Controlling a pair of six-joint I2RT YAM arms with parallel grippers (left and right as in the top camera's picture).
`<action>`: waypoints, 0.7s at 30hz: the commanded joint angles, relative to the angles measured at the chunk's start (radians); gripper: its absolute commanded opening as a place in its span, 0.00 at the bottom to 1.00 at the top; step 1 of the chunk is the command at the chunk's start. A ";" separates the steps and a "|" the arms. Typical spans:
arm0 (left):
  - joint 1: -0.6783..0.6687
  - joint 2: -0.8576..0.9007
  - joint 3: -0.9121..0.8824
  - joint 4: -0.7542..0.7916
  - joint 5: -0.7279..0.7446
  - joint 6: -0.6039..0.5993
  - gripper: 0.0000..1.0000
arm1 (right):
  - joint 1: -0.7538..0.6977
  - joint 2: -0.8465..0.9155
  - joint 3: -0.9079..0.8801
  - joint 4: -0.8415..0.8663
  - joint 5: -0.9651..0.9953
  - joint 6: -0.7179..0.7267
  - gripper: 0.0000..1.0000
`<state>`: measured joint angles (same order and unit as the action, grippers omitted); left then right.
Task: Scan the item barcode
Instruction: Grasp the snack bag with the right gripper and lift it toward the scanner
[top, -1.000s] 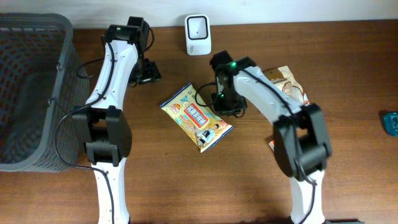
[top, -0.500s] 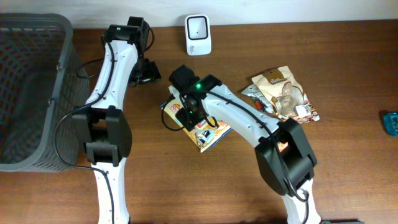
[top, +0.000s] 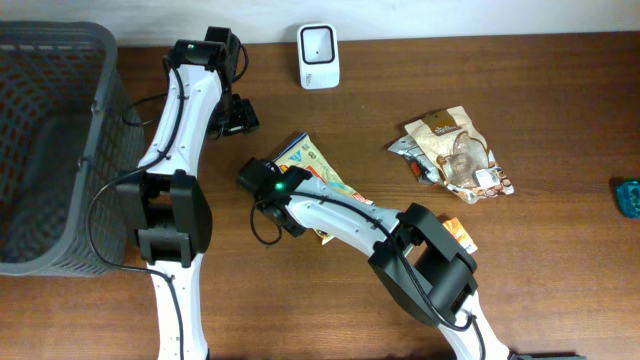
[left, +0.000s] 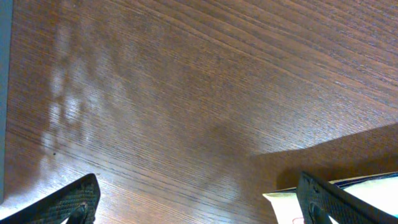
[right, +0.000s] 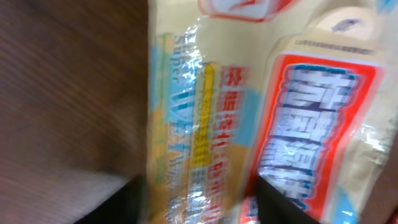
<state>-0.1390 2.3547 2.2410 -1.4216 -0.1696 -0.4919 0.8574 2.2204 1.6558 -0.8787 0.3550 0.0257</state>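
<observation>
Jaws on the right arm sit low over the long left edge of the yellow plastic snack packet (top: 312, 162), a dark tip at either side of that edge, though I cannot tell whether they pinch it; the packet is on the brown wooden desk (top: 560, 100), about midway across, partly under that arm. Beyond it, the left arm's jaws stand spread wide with nothing between them, well above bare wood near the packet's far end. Farthest back stands the small white barcode scanner (top: 318, 55), apart from the packet, with a crumpled brown-and-silver foil pouch (top: 452, 150) lying nearer, off to the right.
</observation>
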 joint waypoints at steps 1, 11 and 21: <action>-0.002 0.007 0.017 -0.001 -0.011 -0.012 0.99 | -0.019 0.014 -0.030 0.010 -0.006 0.058 0.17; -0.002 0.007 0.017 -0.001 -0.011 -0.012 0.99 | -0.287 -0.108 0.270 -0.288 -0.686 0.158 0.04; -0.002 0.007 0.017 -0.001 -0.011 -0.012 0.99 | -0.727 -0.124 0.265 -0.616 -1.538 -0.240 0.04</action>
<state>-0.1390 2.3547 2.2410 -1.4220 -0.1696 -0.4919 0.1764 2.1231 1.9266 -1.4559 -1.0271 -0.1101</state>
